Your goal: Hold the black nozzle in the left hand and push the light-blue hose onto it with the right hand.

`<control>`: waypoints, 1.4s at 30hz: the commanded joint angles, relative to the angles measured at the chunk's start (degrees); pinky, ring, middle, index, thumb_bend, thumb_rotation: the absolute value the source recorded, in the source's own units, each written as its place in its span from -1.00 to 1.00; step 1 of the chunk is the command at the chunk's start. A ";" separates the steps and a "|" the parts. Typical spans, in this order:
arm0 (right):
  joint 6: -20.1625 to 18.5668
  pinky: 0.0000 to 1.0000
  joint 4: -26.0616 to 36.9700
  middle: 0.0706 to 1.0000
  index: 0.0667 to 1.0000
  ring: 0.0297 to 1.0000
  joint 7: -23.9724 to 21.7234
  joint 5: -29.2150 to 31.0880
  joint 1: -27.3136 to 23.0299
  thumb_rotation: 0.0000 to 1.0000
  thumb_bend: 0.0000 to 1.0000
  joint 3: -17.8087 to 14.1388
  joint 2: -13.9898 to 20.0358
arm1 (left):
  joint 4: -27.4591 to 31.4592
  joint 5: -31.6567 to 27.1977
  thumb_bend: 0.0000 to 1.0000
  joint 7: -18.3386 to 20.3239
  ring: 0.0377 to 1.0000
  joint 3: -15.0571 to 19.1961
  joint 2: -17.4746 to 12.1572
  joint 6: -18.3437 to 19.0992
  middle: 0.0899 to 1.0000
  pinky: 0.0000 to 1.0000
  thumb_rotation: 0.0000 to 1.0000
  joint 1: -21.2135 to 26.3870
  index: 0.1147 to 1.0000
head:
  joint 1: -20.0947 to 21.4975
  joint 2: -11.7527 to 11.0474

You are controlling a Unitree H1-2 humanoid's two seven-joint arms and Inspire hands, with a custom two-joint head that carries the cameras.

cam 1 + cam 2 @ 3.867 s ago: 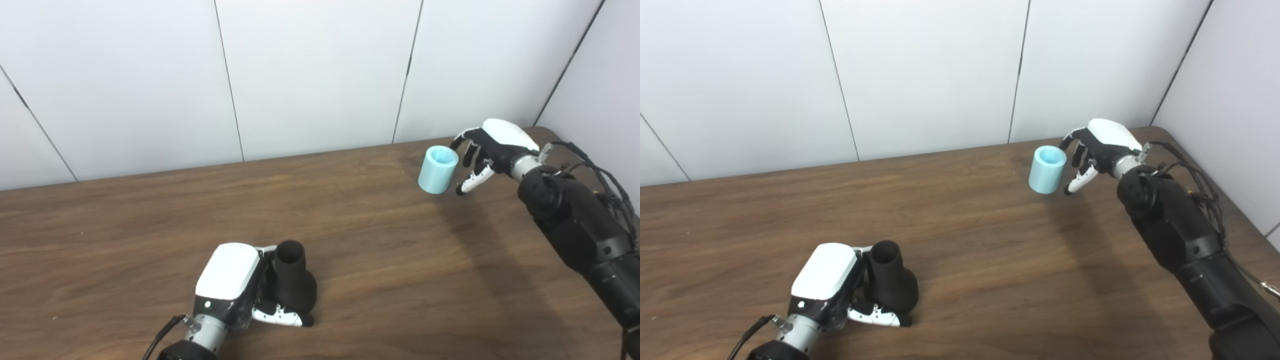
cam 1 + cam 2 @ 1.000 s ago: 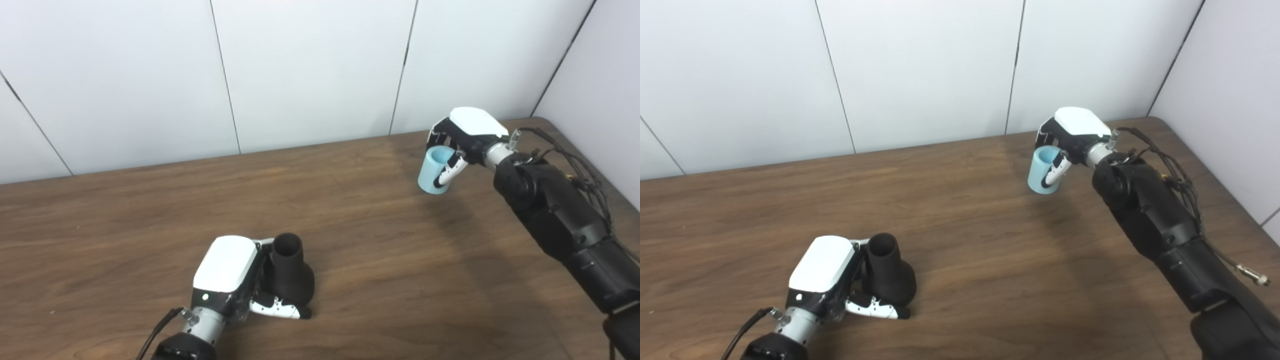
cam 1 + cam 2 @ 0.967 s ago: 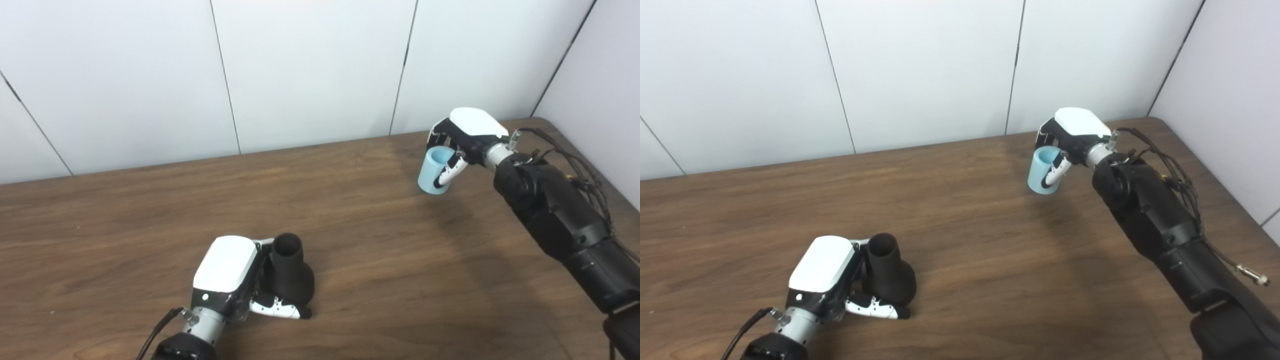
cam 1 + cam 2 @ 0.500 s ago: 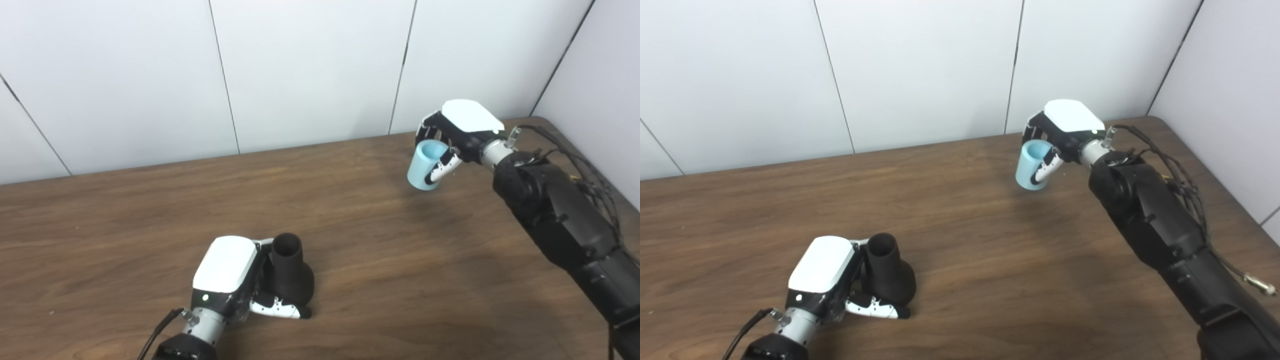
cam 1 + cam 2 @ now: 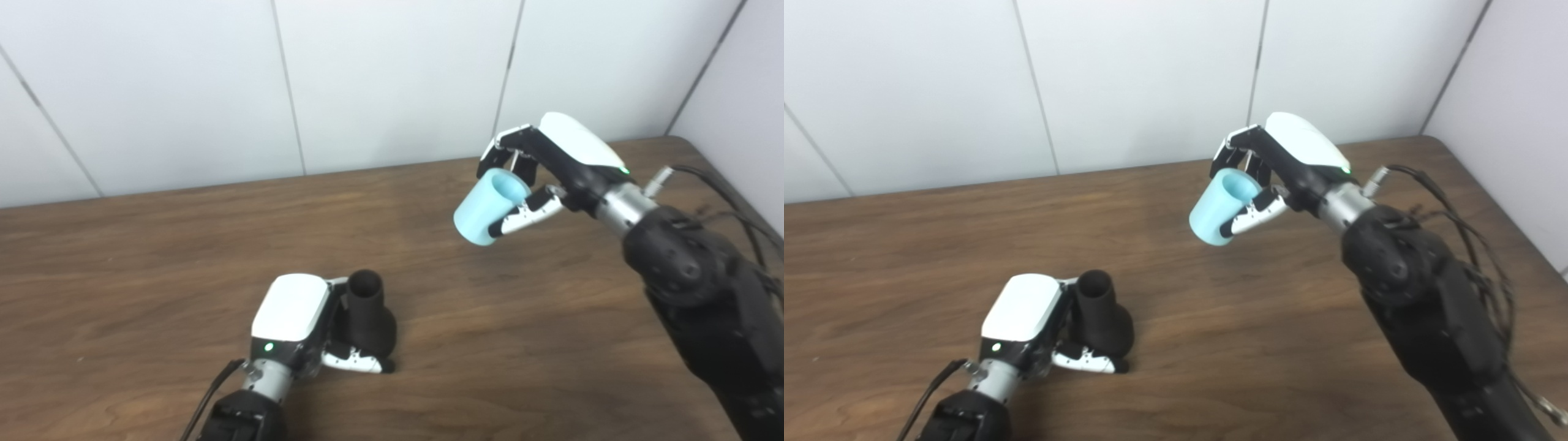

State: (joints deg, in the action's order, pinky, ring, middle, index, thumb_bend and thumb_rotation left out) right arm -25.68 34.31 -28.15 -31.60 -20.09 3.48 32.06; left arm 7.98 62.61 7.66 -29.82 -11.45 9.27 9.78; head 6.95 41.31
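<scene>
The black nozzle [image 5: 369, 313] stands upright on the wooden table [image 5: 153, 245], wide base down and open narrow end up. My left hand [image 5: 300, 321] is shut on it from the left, thumb across its base. It also shows in the right eye view [image 5: 1102, 321]. My right hand [image 5: 551, 165] is shut on the light-blue hose [image 5: 488, 206], a short tube. It holds the hose tilted in the air above the table, up and to the right of the nozzle. The two parts are well apart.
White wall panels [image 5: 392, 79] stand behind the table's far edge. A side wall [image 5: 741, 92] closes the right corner. My right forearm [image 5: 704, 294] with loose cables reaches across the right side of the table.
My right hand has lifted the hose off the table and carried it left and toward me, tilting it. My left hand still holds the nozzle in place. The camera shifted slightly.
</scene>
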 commanded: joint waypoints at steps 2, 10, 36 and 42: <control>-1.12 -0.29 5.23 -0.07 -0.08 -0.26 -1.29 1.06 -1.12 -1.00 0.00 -2.03 -0.89 | -1.74 0.65 0.05 4.53 -0.28 -2.02 0.16 0.83 -0.24 -0.34 -1.00 -2.61 -0.16 | -1.60 0.24; -0.77 -0.21 12.28 -0.02 -0.07 -0.25 -3.65 2.06 0.17 -1.00 0.00 -2.87 -4.67 | -2.14 1.93 0.05 4.02 -0.28 -2.68 1.36 1.71 -0.30 -0.35 -1.00 -2.66 -0.15 | -3.28 0.66; 4.25 -0.24 7.77 -0.04 -0.09 -0.26 -0.45 -2.40 1.75 -1.00 0.00 4.97 -13.32 | -2.67 3.23 0.05 4.10 -0.28 -3.83 2.85 3.76 -0.23 -0.38 -1.00 -2.67 -0.16 | -3.45 1.10; 4.84 -0.25 7.38 -0.05 -0.10 -0.26 -0.16 -2.42 1.07 -1.00 0.00 5.39 -13.53 | -2.54 2.71 0.05 3.60 -0.27 -3.62 2.65 3.28 -0.24 -0.35 -1.00 -2.71 -0.16 | -3.17 1.25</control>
State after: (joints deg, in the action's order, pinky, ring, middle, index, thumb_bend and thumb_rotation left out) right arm -22.57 40.97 -29.77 -33.46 -16.87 9.20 18.48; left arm 7.91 65.52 7.33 -31.33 -8.58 13.09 9.28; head 3.69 42.54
